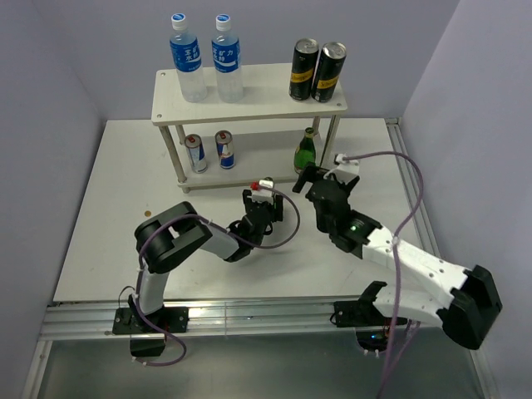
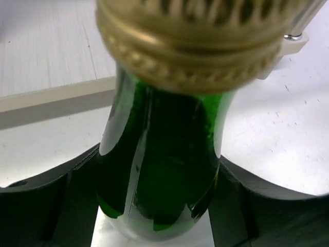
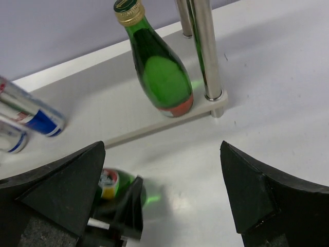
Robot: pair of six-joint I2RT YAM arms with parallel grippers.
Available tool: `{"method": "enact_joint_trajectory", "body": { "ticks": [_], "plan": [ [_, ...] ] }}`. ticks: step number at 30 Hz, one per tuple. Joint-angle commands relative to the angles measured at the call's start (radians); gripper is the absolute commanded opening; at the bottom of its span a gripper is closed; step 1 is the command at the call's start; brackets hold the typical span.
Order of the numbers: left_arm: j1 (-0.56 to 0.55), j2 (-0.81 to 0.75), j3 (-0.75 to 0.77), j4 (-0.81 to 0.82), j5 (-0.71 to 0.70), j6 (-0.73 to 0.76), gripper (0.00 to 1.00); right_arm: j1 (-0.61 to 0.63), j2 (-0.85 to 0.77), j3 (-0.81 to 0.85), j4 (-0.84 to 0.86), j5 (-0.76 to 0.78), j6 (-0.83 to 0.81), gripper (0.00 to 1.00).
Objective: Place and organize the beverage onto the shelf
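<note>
The shelf [image 1: 249, 91] stands at the back, with two water bottles [image 1: 204, 58] and two black cans [image 1: 317, 71] on its top board. On its lower board [image 3: 154, 128] are two blue-silver cans [image 1: 209, 150] and a green bottle [image 1: 307, 152], which also shows in the right wrist view [image 3: 162, 77]. My left gripper [image 1: 264, 208] is shut on a second green bottle with a gold cap [image 2: 159, 175], just in front of the shelf. That bottle also shows in the right wrist view [image 3: 115, 186]. My right gripper [image 3: 162, 198] is open and empty, close to the right of the left gripper.
A shelf leg [image 3: 205, 51] stands right of the shelved green bottle. Grey walls close in the white table [image 1: 108, 216] at the back and sides. The right arm's cable [image 1: 407, 208] loops over the table's right side.
</note>
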Motion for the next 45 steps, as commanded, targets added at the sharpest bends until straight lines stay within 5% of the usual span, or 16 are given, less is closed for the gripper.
{"method": "enact_joint_trajectory", "body": {
  "ticks": [1,7,20,45],
  "plan": [
    [0.013,0.017,0.039,0.038,-0.018,0.003,0.56,0.065,-0.122,-0.058,-0.082,0.084,0.040,1.00],
    [0.019,0.011,0.063,0.017,-0.042,0.018,0.00,0.203,-0.320,-0.084,-0.245,0.150,0.089,1.00],
    [0.039,-0.100,0.203,-0.129,-0.042,0.128,0.00,0.268,-0.623,-0.153,-0.517,0.227,0.180,1.00],
    [0.163,0.044,0.642,-0.314,0.042,0.136,0.00,0.271,-0.641,-0.178,-0.518,0.223,0.200,1.00]
  ]
}}
